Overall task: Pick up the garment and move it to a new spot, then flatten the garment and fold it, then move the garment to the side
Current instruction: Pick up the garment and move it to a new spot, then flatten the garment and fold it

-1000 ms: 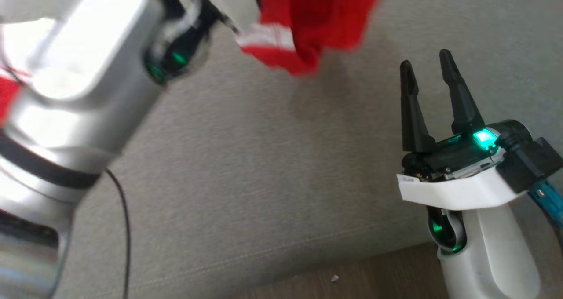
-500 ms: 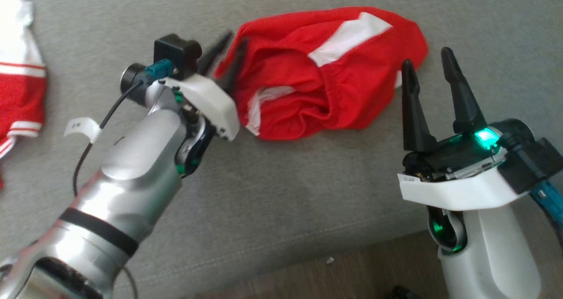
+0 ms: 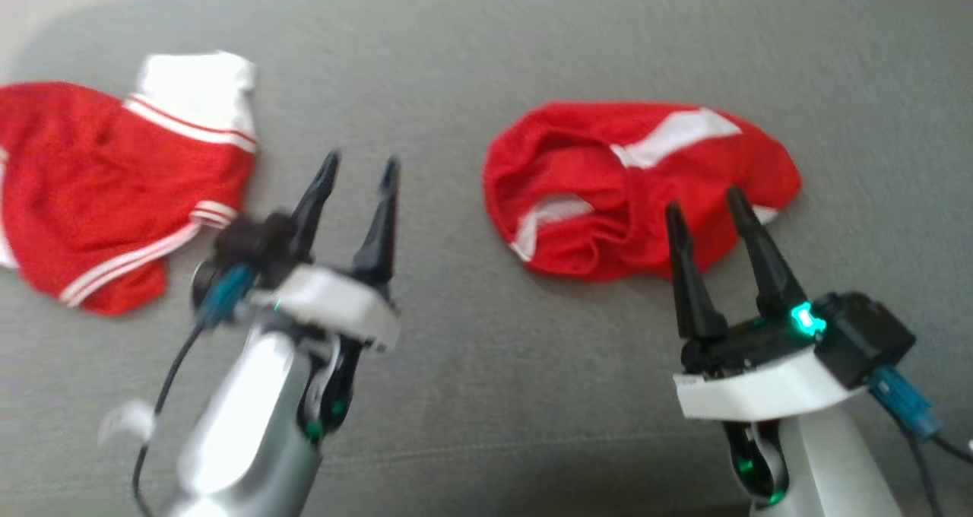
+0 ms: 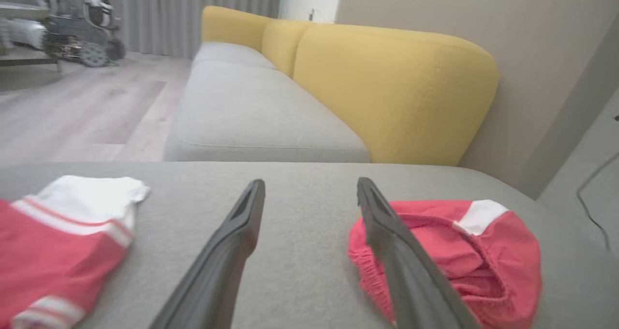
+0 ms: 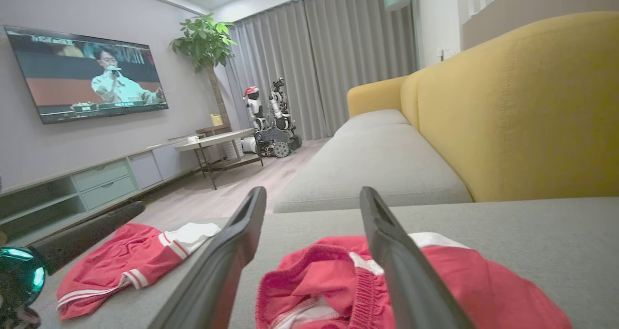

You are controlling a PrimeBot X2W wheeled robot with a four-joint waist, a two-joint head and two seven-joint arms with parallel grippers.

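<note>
Grey cushion [image 3: 486, 395] fills the head view, and the garment [image 3: 585, 160] lies crumpled on it right of centre, red with white patches, its waistband gaping. Another red-and-white cloth [image 3: 99, 190] lies spread at the left edge, well apart from it. The left tool [image 3: 361, 160] hangs in the middle left with its fingers spread and nothing between them, standing between the two cloths. The right tool [image 3: 704, 201], lower right, is spread too and empty; its fingertips overlap the garment's near edge in the frame, though whether they touch it cannot be told. The left wrist view puts that tool [image 4: 310, 183] low over the cushion, with the garment [image 4: 483, 251] at lower right, the cloth [image 4: 53, 246] at lower left, and a yellow sofa back [image 4: 396, 87] behind. The right wrist view sets its tool [image 5: 313, 190] right over the garment [image 5: 483, 290] and adds the room: a wall TV [image 5: 87, 72], a plant [image 5: 205, 38] and another robot [image 5: 271, 116] by the curtains.
</note>
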